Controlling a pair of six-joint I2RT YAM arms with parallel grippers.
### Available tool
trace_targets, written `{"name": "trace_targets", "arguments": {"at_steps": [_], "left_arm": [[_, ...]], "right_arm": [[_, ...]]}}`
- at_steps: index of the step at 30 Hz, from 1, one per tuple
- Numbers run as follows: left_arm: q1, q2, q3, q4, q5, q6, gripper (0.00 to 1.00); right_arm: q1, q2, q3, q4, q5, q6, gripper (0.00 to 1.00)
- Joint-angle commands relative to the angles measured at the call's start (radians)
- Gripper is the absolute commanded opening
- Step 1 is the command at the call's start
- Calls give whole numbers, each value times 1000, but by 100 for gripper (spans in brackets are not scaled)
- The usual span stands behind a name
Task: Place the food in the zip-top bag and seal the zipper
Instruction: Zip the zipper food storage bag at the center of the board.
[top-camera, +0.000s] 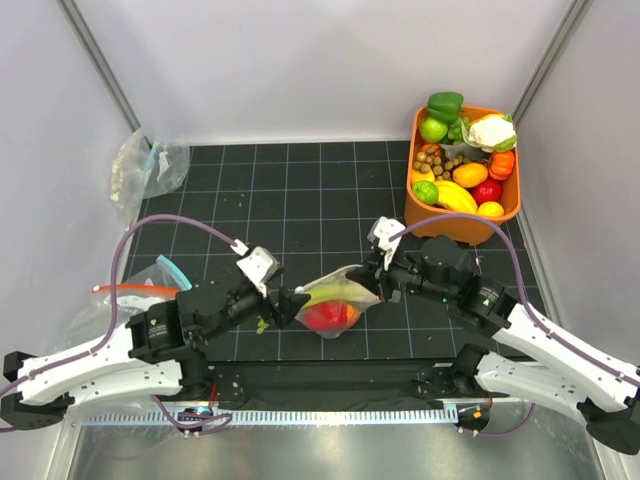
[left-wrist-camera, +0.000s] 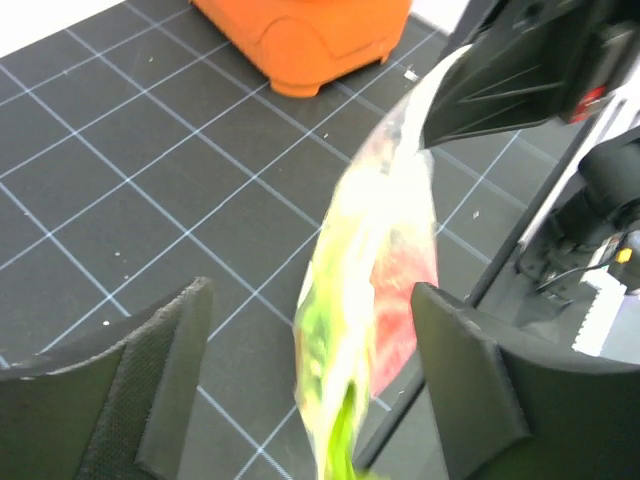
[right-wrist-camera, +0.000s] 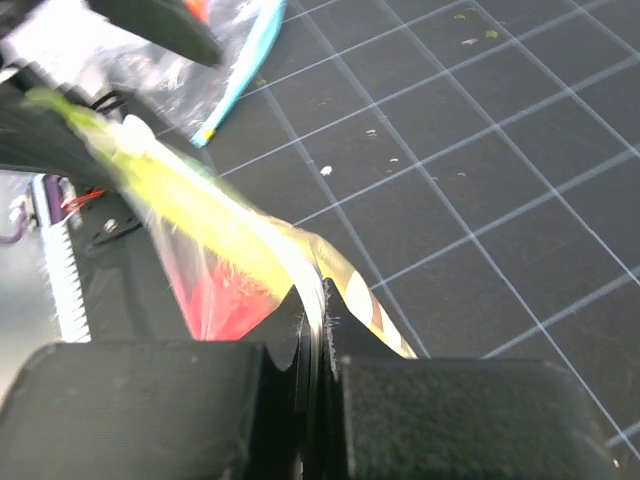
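The zip-top bag (top-camera: 338, 298) hangs well above the mat between my two grippers. Inside it are the pale-green celery (top-camera: 325, 291) and red toy vegetables (top-camera: 328, 316). My right gripper (top-camera: 378, 272) is shut on the bag's right edge; in the right wrist view the jaws (right-wrist-camera: 318, 320) pinch the film, with the celery (right-wrist-camera: 185, 195) and red food (right-wrist-camera: 225, 300) beyond. My left gripper (top-camera: 290, 303) is open. In the left wrist view its fingers (left-wrist-camera: 165, 370) stand on either side of the bag's left end (left-wrist-camera: 370, 260). I cannot make out the zipper strip.
An orange basket (top-camera: 462, 218) of toy produce stands at the back right and shows in the left wrist view (left-wrist-camera: 300, 40). Other clear bags lie at the left: one at the back (top-camera: 150, 165), one with a red-orange strip (top-camera: 130, 292), and a teal strip (right-wrist-camera: 245, 75).
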Motion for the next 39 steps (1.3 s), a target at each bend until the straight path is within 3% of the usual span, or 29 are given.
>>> {"name": "trace_targets", "arguments": {"at_steps": [1, 5, 11, 16, 27, 39], "left_arm": [[2, -60, 13, 53, 13, -2, 85], [2, -138, -47, 101, -22, -10, 93], [2, -233, -189, 237, -203, -23, 100], [2, -200, -266, 358, -131, 7, 100], [9, 113, -216, 395, -150, 23, 100], [42, 3, -362, 625, 57, 36, 100]], "right_arm": [[-9, -45, -24, 121, 146, 71, 1], [-38, -94, -53, 138, 321, 123, 1], [-131, -148, -81, 153, 326, 189, 1], [-180, -194, -79, 161, 305, 238, 1], [-182, -306, -7, 135, 298, 369, 1], [-182, -312, 111, 139, 177, 490, 1]]}}
